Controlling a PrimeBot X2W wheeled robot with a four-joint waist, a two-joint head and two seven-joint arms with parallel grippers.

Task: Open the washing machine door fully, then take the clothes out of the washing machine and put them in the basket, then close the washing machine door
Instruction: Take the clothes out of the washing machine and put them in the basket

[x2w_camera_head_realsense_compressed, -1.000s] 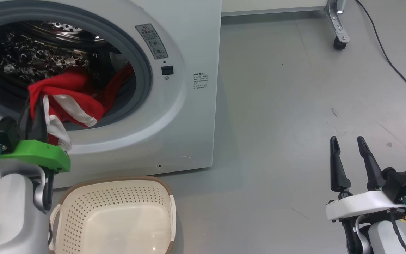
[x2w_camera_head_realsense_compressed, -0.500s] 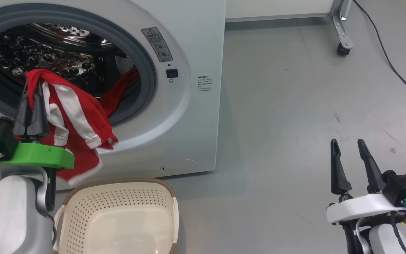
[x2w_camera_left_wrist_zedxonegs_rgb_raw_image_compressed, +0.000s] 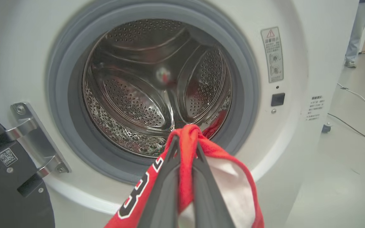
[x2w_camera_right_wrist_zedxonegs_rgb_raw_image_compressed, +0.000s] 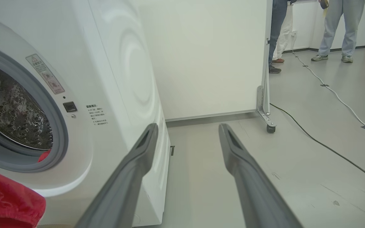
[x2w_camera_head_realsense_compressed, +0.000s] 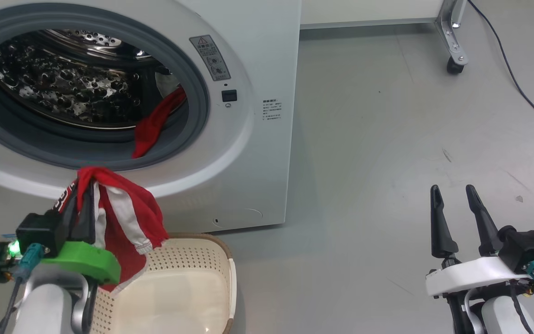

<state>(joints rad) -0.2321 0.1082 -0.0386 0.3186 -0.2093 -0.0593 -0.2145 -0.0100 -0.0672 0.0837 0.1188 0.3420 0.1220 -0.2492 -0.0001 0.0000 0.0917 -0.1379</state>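
Clothes (x2w_camera_head_realsense_compressed: 125, 218): soft red garment with white panels, clamped between the closed long dark fingers of left gripper (x2w_camera_head_realsense_compressed: 84, 195), hanging limp over rim of cream perforated plastic basket (x2w_camera_head_realsense_compressed: 188, 260) on smooth grey floor (x2w_camera_head_realsense_compressed: 387, 139). Second red piece (x2w_camera_head_realsense_compressed: 155, 123) trailing from shiny perforated steel drum (x2w_camera_head_realsense_compressed: 63, 88) onto grey rubber gasket (x2w_camera_head_realsense_compressed: 26, 146) of white washing machine (x2w_camera_head_realsense_compressed: 257, 55). Right gripper (x2w_camera_head_realsense_compressed: 452, 190) empty, fingers spread wide, well apart to the side.

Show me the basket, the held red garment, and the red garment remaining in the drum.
basket (x2w_camera_head_realsense_compressed: 188, 257): head view, perforated back wall.
held red garment (x2w_camera_head_realsense_compressed: 130, 215): head view, hanging fold.
red garment in the drum (x2w_camera_head_realsense_compressed: 153, 125): head view, middle of the strip.
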